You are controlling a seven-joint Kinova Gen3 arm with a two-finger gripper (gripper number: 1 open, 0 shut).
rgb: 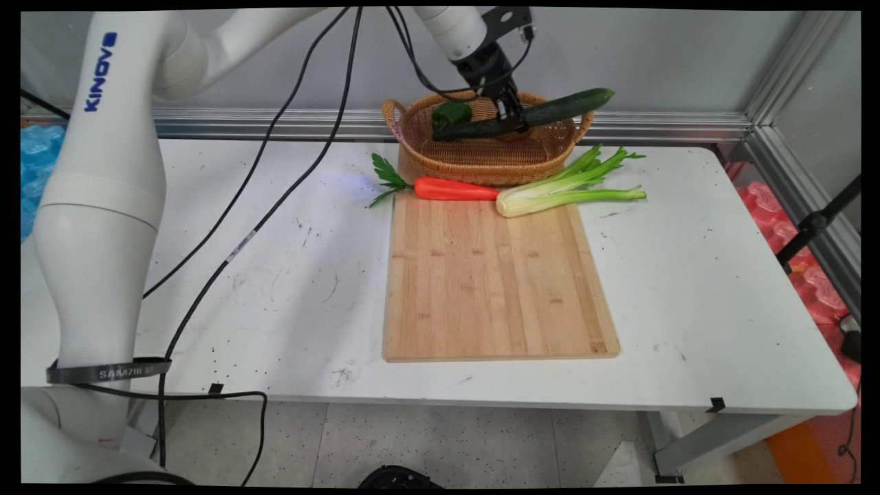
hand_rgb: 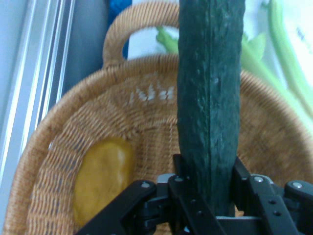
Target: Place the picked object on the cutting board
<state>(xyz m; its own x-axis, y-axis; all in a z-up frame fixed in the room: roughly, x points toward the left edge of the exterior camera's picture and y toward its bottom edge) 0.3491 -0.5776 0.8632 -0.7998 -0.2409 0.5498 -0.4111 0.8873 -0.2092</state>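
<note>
My hand (rgb: pixel 514 118) grips a dark green cucumber (rgb: pixel 550 111), held lengthwise above the wicker basket (rgb: pixel 481 161) at the desk's (rgb: pixel 687 289) far edge; a yellowish item (hand_rgb: pixel 102 176) lies inside.

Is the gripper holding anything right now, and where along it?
Yes: the gripper is shut on the cucumber, roughly at its middle, above the basket.
</note>
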